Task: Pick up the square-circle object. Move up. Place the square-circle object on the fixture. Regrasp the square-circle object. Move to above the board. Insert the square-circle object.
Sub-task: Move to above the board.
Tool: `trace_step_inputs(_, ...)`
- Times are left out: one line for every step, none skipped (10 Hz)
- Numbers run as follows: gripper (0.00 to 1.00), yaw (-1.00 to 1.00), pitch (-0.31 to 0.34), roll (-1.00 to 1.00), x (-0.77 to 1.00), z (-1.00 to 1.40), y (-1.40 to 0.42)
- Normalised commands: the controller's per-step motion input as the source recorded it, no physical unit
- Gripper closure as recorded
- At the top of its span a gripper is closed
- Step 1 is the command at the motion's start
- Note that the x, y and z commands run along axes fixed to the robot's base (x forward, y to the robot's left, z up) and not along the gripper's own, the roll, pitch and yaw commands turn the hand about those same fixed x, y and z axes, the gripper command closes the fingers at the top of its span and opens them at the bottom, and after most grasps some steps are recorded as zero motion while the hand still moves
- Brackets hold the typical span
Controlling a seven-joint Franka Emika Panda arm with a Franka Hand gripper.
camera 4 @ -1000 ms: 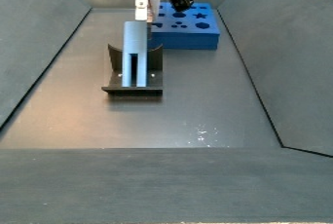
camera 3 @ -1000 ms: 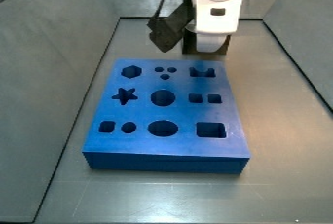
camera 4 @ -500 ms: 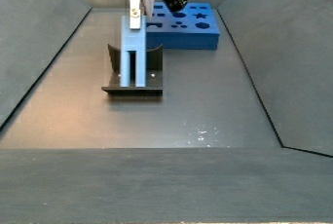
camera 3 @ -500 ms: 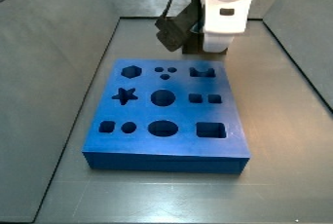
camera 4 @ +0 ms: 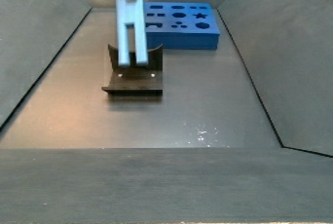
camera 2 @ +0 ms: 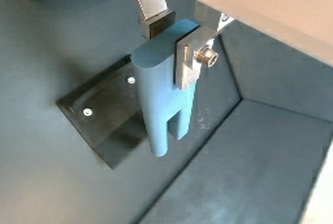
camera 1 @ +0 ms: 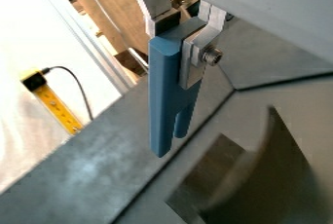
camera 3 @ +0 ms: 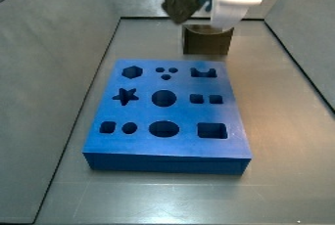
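Gripper (camera 2: pixel 178 41), fingers clamped on the upper end of the upright square-circle object (camera 2: pixel 166 99), raised above the fixture (camera 4: pixel 132 80), board (camera 4: pixel 182 25) lying beyond.

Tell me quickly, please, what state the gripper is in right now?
Gripper: shut on the square-circle object, holding it upright above the fixture.

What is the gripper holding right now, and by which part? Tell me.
The gripper holds the square-circle object by its upper end. The silver fingers clamp it near the top, and the slotted lower end hangs free above the fixture.
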Motion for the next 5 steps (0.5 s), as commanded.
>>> trace_step_inputs(1.00,0.27,0.067,-0.01,0.07,1.00,-0.02)
trace_step_inputs(1.00,0.25,0.036,-0.02,0.07,1.00,-0.02)
trace_step_inputs(1.00,0.19,-0.005,-0.04,0.07,1.00,-0.02)
trace_step_inputs(1.00,0.16,-0.018,-0.04,0.07,1.00,-0.03)
trace_step_inputs(1.00,0.10,-0.013,-0.04,0.06,1.00,-0.03)
